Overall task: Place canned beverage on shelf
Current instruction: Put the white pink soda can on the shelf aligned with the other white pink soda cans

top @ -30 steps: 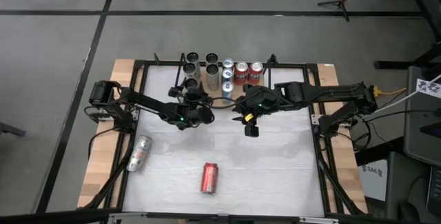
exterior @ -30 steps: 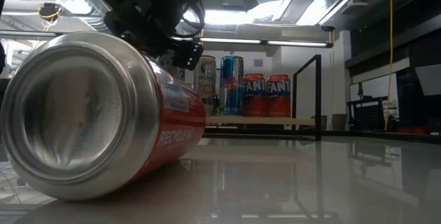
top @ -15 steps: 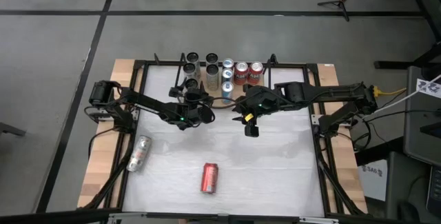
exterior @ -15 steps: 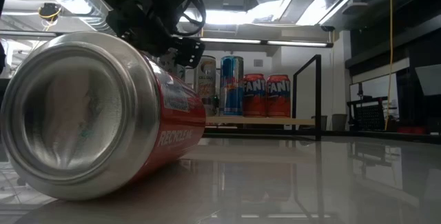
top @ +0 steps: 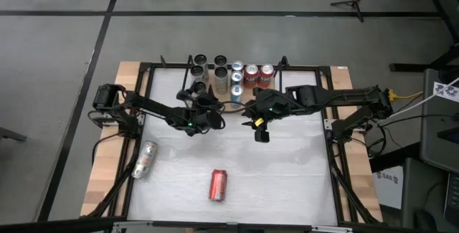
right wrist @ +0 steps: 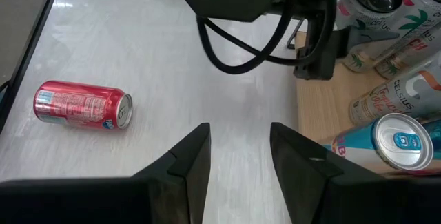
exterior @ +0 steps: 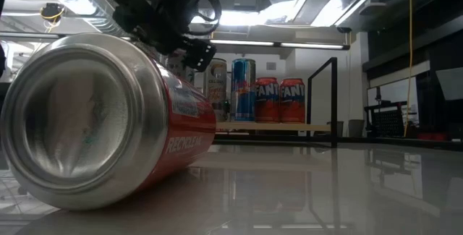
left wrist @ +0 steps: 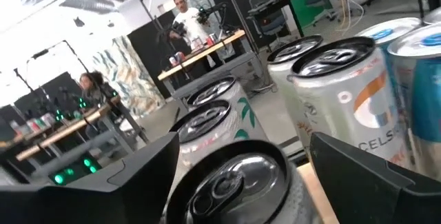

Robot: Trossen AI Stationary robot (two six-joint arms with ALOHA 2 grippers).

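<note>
The shelf (exterior: 289, 126) is a light-wood board at the table's far middle, and several cans (top: 244, 75) stand upright on it. At the shelf's left end my left gripper (top: 201, 102) points level toward the far edge. It is open at a silver can (left wrist: 234, 182) whose top faces up. Other cans on the shelf (left wrist: 337, 93) stand just beyond it. My right gripper (top: 259, 129) hangs open above the table's middle and slants down, with nothing between its fingers (right wrist: 193, 158). A red can (top: 217, 184) lies on its side near the front edge. My left gripper has its two fingers open near the silver can's rim. The fingers come in level from the table's near side. The can stands upright. The can itself hides its bottom, so I cannot tell whether it rests on the board.
A silver can (top: 145, 158) lies on its side near the table's left edge. In the low view the red can (exterior: 108, 119) fills the left foreground and hides the shelf's left end. A black frame (top: 331, 118) runs round the tabletop. People show at desks in the room beyond.
My left gripper has rolled a little about the line it points along, staying at the shelf's left end. My right gripper has kept still.
</note>
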